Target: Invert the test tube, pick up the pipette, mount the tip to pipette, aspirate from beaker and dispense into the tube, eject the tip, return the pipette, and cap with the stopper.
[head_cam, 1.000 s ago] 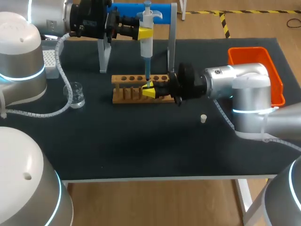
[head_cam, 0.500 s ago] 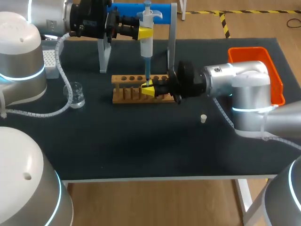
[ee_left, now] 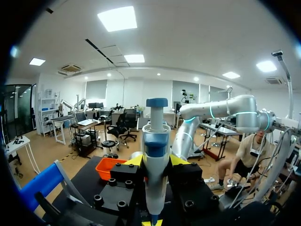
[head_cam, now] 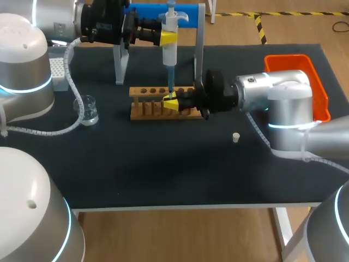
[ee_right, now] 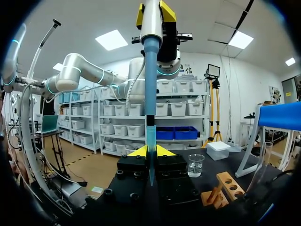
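Note:
My left gripper [head_cam: 168, 38] is shut on the white pipette [head_cam: 169, 52], which it holds upright over the wooden tube rack [head_cam: 147, 109]. In the left wrist view the pipette [ee_left: 156, 155] stands between the yellow fingers. Its blue tip [ee_right: 150, 132] runs down between the fingers of my right gripper [ee_right: 150, 151]. That gripper [head_cam: 171, 102] is level, just in front of the rack. It is shut on the thin tip itself. The small white stopper [head_cam: 235, 137] lies on the mat to the right.
A glass beaker [head_cam: 88, 111] stands left of the rack, ahead of my right gripper [ee_right: 195, 165]. A white tip box [head_cam: 57, 71] sits at the far left and an orange bin [head_cam: 322, 103] at the right. The blue pipette stand [head_cam: 147, 11] is behind the rack.
My right gripper has crept slightly left and up at the pipette tip. The left arm and pipette have stayed still.

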Robot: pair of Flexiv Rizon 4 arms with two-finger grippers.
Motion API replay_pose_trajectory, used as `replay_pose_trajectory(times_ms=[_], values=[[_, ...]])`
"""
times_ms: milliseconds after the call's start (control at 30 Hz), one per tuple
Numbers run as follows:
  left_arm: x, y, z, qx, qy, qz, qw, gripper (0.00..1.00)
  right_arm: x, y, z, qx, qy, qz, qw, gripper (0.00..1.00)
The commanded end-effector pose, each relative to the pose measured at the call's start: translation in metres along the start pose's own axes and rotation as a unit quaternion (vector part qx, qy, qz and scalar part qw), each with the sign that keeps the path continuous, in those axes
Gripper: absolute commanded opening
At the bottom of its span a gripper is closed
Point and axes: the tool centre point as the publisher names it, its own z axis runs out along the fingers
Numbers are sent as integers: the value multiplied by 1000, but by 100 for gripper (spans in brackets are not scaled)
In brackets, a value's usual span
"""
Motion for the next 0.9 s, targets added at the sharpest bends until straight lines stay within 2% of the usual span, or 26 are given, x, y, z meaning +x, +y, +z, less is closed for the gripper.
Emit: replay_pose_trajectory(times_ms=[33,900], values=[[0,0,0,-2,1,-1,1000,0,-3,1,0,0,2,1,1000,0],[0,0,0,-2,1,-1,1000,0,-5,3,5,4,11,3,1000,0]])
